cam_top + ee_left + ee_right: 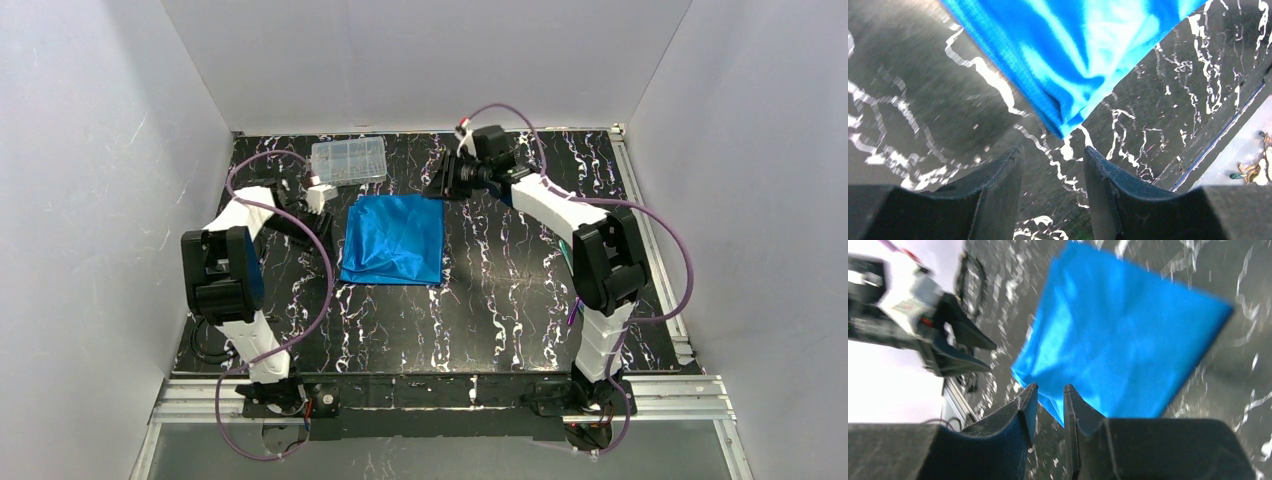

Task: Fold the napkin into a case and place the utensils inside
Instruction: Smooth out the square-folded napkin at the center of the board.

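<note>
The bright blue napkin (393, 240) lies flat and slightly wrinkled on the black marbled table. My left gripper (333, 208) is at its near left corner. In the left wrist view the jaws (1053, 152) stand wide apart and empty, with the napkin corner (1068, 65) just ahead of the fingertips. My right gripper (440, 188) is at the far right corner. Its jaws (1048, 390) stand narrowly apart over the napkin's near corner (1118, 340), clamping nothing. I cannot make out the utensils clearly. There is no folded case.
A clear compartment box (348, 160) holding small pieces stands behind the napkin's left corner. Small green and tan pieces (1250, 171) lie on a pale surface beyond a dark edge. The left arm (933, 335) shows in the right wrist view. White walls enclose the table.
</note>
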You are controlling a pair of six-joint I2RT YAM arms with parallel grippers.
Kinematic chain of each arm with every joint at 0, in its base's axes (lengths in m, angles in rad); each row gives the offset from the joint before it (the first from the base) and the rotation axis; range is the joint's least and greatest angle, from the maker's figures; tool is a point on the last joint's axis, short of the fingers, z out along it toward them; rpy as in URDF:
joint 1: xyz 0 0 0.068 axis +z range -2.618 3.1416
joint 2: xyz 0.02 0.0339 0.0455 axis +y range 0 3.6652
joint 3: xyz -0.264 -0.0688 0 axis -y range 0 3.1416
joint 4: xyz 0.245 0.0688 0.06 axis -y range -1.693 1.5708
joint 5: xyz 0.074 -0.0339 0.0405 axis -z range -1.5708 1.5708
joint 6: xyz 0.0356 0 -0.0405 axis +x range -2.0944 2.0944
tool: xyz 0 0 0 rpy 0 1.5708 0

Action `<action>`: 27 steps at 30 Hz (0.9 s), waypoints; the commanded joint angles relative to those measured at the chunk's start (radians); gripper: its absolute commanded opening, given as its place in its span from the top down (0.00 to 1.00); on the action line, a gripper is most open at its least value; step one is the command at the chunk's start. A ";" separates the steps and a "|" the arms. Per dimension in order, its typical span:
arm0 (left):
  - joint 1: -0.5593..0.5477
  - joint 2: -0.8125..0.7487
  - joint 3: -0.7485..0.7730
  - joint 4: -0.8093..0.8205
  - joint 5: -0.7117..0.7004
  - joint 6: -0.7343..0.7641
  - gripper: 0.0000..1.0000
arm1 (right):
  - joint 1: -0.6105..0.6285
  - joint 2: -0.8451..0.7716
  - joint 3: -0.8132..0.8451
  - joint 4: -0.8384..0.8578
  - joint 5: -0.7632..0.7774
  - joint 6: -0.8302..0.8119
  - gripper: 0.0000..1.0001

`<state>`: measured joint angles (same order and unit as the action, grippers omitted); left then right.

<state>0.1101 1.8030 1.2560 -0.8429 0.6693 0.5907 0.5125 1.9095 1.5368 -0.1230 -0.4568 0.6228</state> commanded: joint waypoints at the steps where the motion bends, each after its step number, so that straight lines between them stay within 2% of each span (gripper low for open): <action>1: -0.133 -0.012 0.047 -0.025 0.034 -0.039 0.55 | 0.056 0.032 -0.156 -0.027 -0.069 -0.021 0.67; 5: -0.208 0.013 0.057 -0.009 0.016 -0.062 0.56 | 0.072 0.033 -0.261 0.038 -0.069 0.000 0.69; 14: -0.306 0.083 0.085 0.034 -0.030 -0.077 0.57 | 0.080 0.051 -0.317 0.027 -0.048 -0.031 0.76; 23: -0.317 0.110 -0.008 0.119 -0.250 -0.003 0.58 | 0.074 0.078 -0.362 -0.041 -0.023 -0.113 0.77; 27: -0.317 0.074 -0.038 0.133 -0.271 0.022 0.58 | 0.061 0.073 -0.379 -0.073 0.000 -0.147 0.78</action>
<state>-0.2104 1.9137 1.2659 -0.7261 0.5087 0.5587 0.5865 1.9793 1.1812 -0.1337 -0.5003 0.5468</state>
